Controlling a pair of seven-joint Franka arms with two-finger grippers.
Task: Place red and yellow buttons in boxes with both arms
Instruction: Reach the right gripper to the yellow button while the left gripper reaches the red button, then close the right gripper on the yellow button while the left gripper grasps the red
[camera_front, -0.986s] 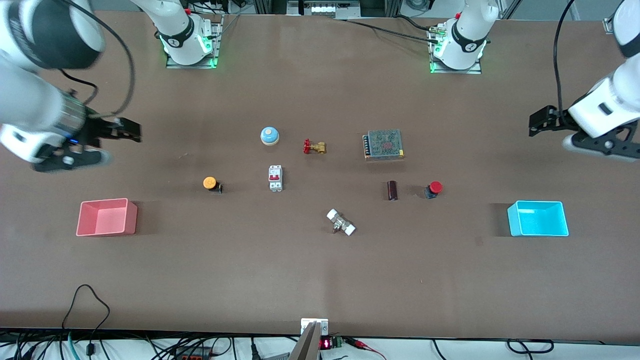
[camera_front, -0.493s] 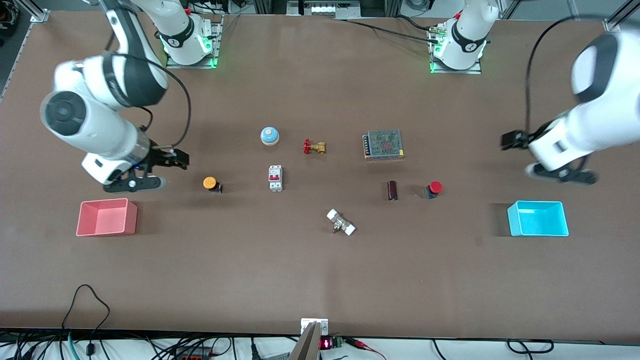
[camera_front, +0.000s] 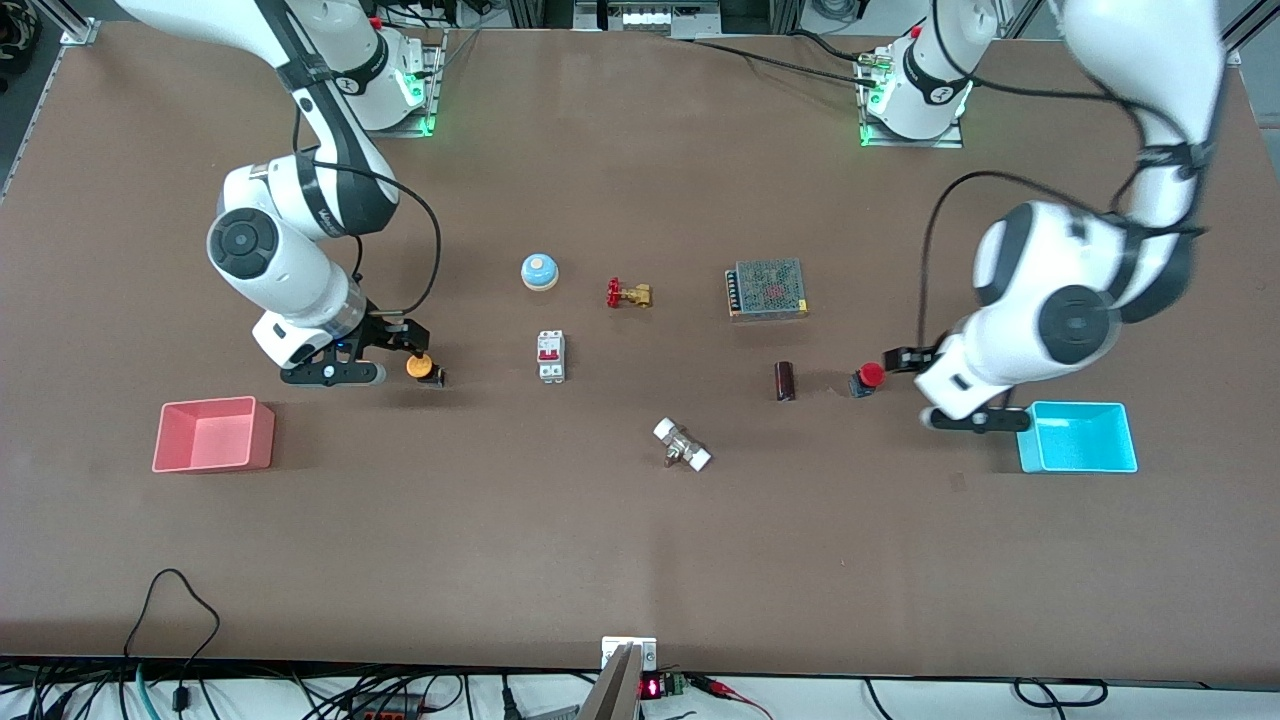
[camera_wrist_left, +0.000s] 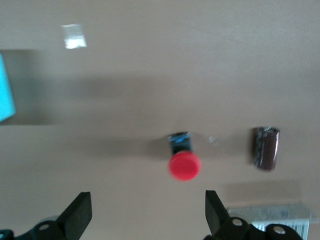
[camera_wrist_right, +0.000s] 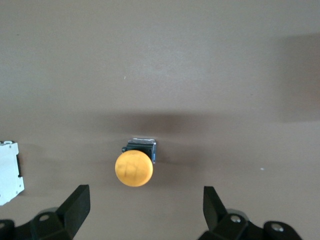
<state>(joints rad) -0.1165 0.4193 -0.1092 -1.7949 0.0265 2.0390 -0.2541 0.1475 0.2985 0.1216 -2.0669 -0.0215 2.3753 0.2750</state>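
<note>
The yellow button (camera_front: 419, 366) lies on the table, with the pink-red box (camera_front: 213, 433) nearer the front camera toward the right arm's end. My right gripper (camera_front: 403, 345) is open and empty, over the table just beside the yellow button. In the right wrist view the button (camera_wrist_right: 134, 168) sits just ahead of the open gripper (camera_wrist_right: 145, 202). The red button (camera_front: 870, 376) lies near the cyan box (camera_front: 1076, 437). My left gripper (camera_front: 912, 372) is open and empty beside it. In the left wrist view the red button (camera_wrist_left: 184, 165) lies just ahead of the gripper (camera_wrist_left: 146, 210).
A pale blue bell (camera_front: 539, 271), a brass valve (camera_front: 629, 294), a grey mesh unit (camera_front: 768, 288), a white breaker (camera_front: 551, 356), a dark cylinder (camera_front: 785, 381) and a white-ended fitting (camera_front: 682, 445) lie mid-table. The cylinder is close beside the red button.
Both arms have swung in from the table's ends. The right gripper has come to the yellow button, and the left gripper to the red button. Nothing on the table has moved.
</note>
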